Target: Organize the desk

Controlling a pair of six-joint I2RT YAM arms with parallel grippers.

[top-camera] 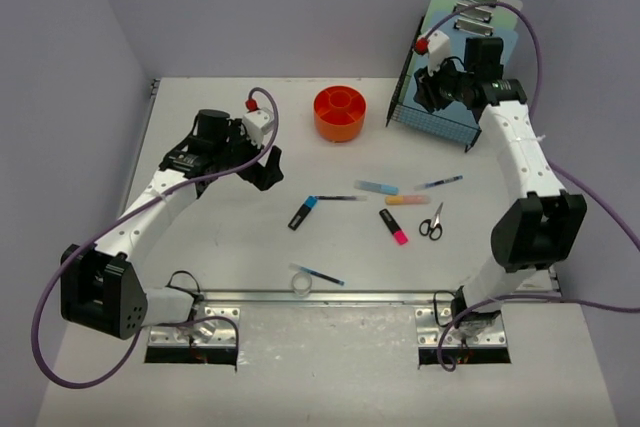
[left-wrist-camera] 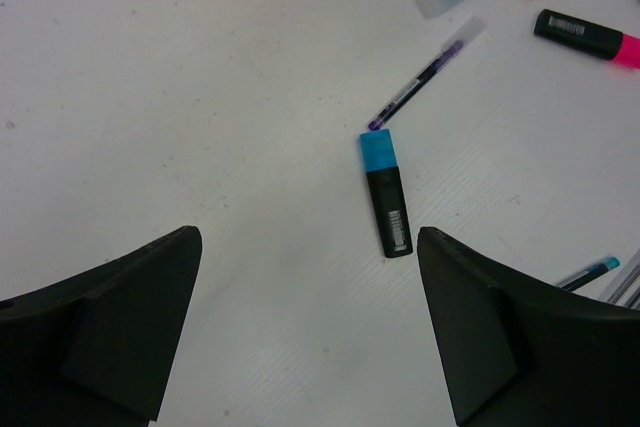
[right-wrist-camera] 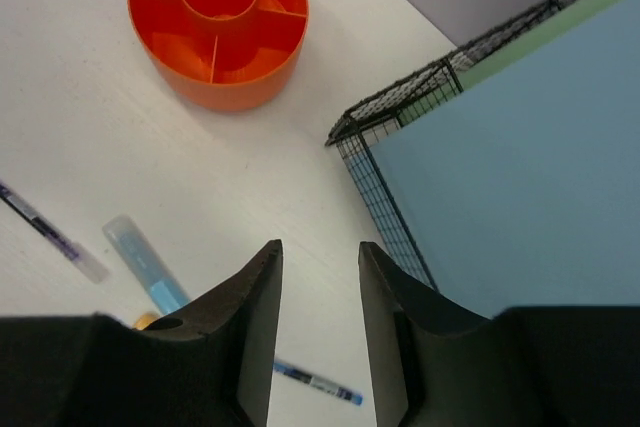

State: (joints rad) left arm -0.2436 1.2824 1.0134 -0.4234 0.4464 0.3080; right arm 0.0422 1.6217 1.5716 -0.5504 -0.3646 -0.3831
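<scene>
Black wire rack (top-camera: 432, 121) holds clipboards (top-camera: 455, 12); left jaws wide apart, right jaws slightly apart.

Bare desk (top-camera: 200, 237) lies wide beneath the left pincer (left-wrist-camera: 305, 239), broken by the blue-capped highlighter (left-wrist-camera: 386, 197) just ahead of its spread jaws. Pens (top-camera: 337, 198), a pink highlighter (top-camera: 394, 227) and scissors (top-camera: 431, 221) crowd the middle strip. The black wire rack (right-wrist-camera: 380, 197) blocks the right pincer's (right-wrist-camera: 320, 247) right side; an open lane runs between rack and orange organizer (right-wrist-camera: 218, 27).

Matt white desk (top-camera: 230, 237) with a faint ribbed grain, shiny metal rail (top-camera: 380, 296), smooth orange plastic caddy (right-wrist-camera: 225, 87), thin black wire rack (right-wrist-camera: 380, 192).
</scene>
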